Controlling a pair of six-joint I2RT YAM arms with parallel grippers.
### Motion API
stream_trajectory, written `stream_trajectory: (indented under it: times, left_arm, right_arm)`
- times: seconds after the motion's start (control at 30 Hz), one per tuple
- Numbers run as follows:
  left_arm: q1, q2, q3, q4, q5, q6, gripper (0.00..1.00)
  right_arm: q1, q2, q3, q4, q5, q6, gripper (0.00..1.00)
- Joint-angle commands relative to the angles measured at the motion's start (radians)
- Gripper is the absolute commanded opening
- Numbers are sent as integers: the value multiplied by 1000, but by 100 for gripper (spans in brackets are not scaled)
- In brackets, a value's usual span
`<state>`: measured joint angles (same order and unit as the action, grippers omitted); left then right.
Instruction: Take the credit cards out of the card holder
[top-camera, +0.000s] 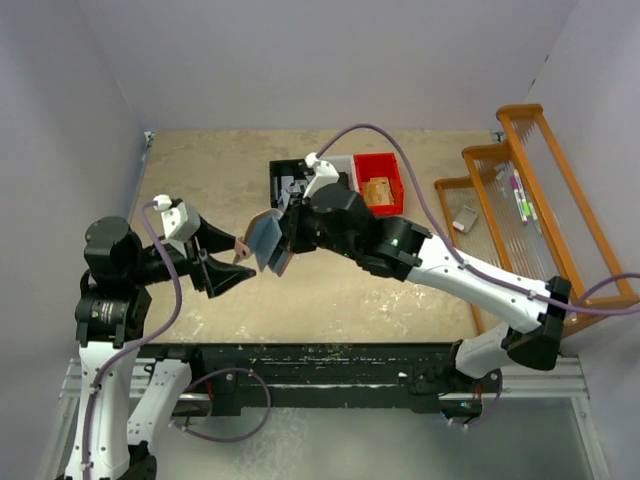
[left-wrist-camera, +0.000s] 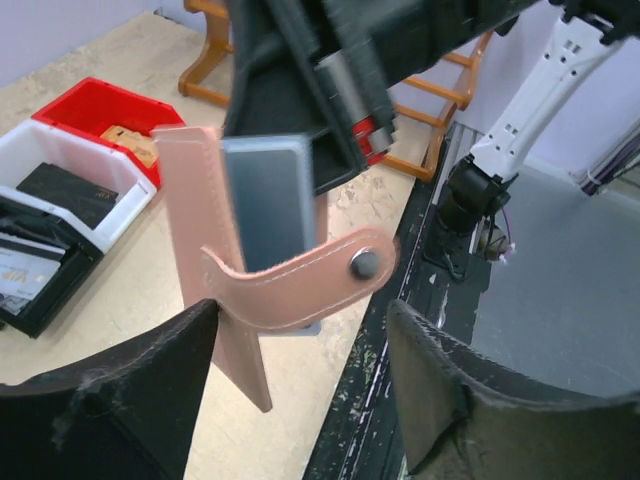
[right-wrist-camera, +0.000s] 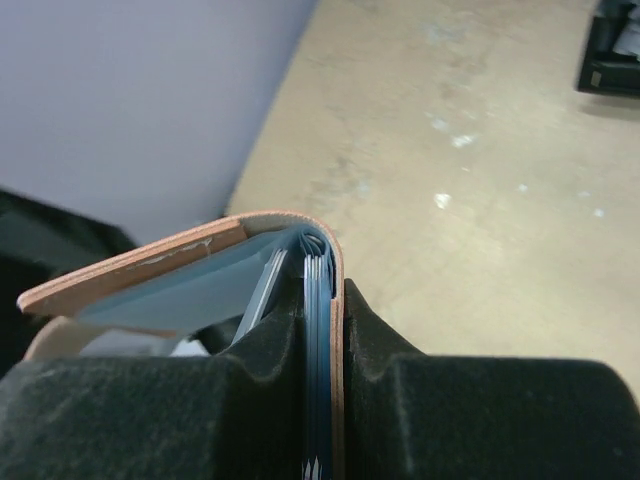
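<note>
The card holder (top-camera: 268, 241) hangs open in the air over the table's near middle, salmon-pink outside and blue-grey inside. My right gripper (top-camera: 290, 234) is shut on one flap of it (right-wrist-camera: 337, 330). Thin edges of the holder's inner pockets sit packed between the fingers. In the left wrist view the snap tab (left-wrist-camera: 300, 285) crosses a grey-blue inner panel (left-wrist-camera: 268, 195); I cannot tell card from pocket there. My left gripper (top-camera: 243, 262) is open just left of the holder, its fingers (left-wrist-camera: 110, 400) spread either side below the tab without touching it.
A red bin (top-camera: 378, 182), a white bin (left-wrist-camera: 60, 165) and a black tray (top-camera: 288, 180) with small items stand behind the holder. A wooden rack (top-camera: 530, 200) with pens is at the right. The table's front edge (top-camera: 330, 345) lies well in front of the grippers.
</note>
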<state>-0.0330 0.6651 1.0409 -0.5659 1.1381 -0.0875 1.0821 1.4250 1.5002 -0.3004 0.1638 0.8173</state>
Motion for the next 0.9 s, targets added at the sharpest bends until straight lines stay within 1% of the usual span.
stream_trajectory:
  times: [0.0, 0.13, 0.23, 0.37, 0.47, 0.57, 0.7, 0.73, 0.87]
  left_arm:
    - [-1, -26, -24, 17, 85, 122, 73]
    - [-2, -22, -53, 17, 57, 156, 74]
    - [-2, -13, -74, 39, 32, 153, 74]
    - [-2, -7, -90, 15, -81, 208, 72]
    - [-2, -18, -109, 52, -128, 173, 71]
    - [-2, -18, -130, 99, -110, 98, 71]
    - [-2, -22, -136, 186, 18, -23, 71]
    - [-2, -23, -134, 189, 29, -33, 71]
    - [-2, -16, -110, 136, 38, 17, 71]
  right_arm:
    - [64, 65, 156, -214, 247, -31, 0]
    - [108, 124, 247, -272, 316, -35, 0]
    - [119, 147, 282, -282, 328, -35, 0]
    - [128, 149, 300, -281, 332, -44, 0]
    - [133, 147, 302, -276, 322, -50, 0]
    - [134, 143, 302, -280, 321, -52, 0]
    - [136, 144, 305, -286, 330, -50, 0]
    - [136, 146, 305, -285, 328, -50, 0]
    - [140, 154, 318, -287, 334, -52, 0]
